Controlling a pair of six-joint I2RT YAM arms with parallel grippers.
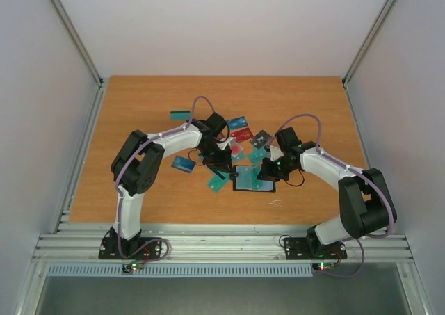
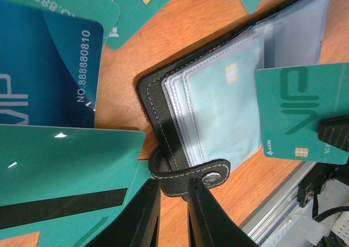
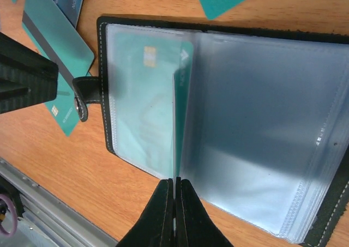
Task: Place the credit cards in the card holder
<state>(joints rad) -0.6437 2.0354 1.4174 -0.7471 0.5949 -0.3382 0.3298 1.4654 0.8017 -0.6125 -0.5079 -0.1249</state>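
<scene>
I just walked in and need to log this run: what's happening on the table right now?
An open black card holder is being filled. The left gripper is part open at its snap tab, apparently to steady it. The right gripper, shut on a teal VIP card, holds it edge-on at the clear sleeves; whether it has entered a pocket is unclear. One teal card sits in a sleeve. Other cards lie loose on the wooden table.

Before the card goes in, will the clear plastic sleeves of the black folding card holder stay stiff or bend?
Probably bend: the clear plastic sleeves of the black folding card holder lie bowed and fanned. Likely slippery, since they look glossy.
</scene>
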